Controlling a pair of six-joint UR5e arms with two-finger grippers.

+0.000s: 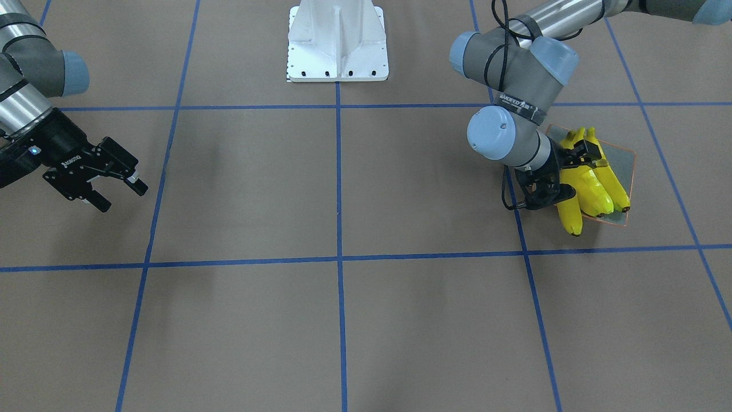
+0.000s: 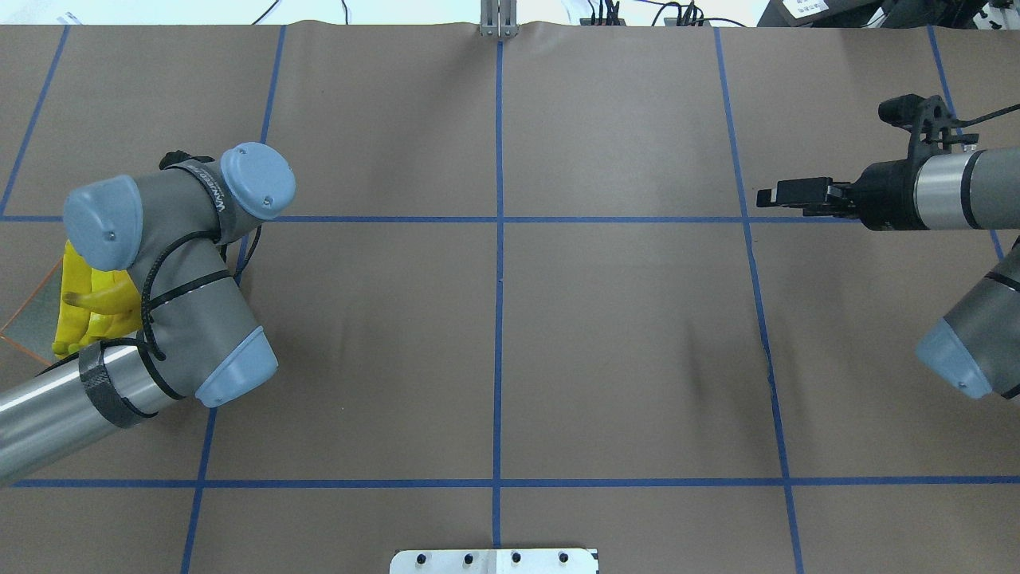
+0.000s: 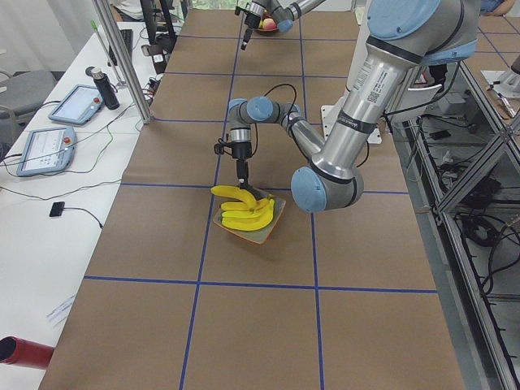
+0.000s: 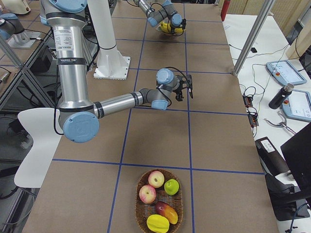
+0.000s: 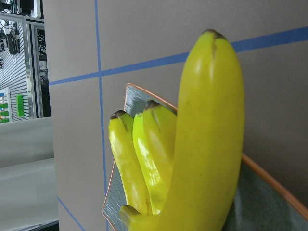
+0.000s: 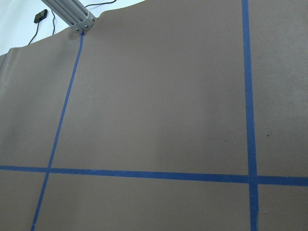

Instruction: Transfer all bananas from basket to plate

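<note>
Four glossy, bright yellow bananas lie on the square grey-green plate with a thin orange rim, one crosswise atop the rest. The left gripper points slantwise down onto that top banana; I cannot tell whether it clamps it. The right gripper hangs well apart, jaws spread wide. A woven basket of other fruit sits far off.

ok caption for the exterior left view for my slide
Left gripper reaches down to the bananas piled on the plate.
</note>
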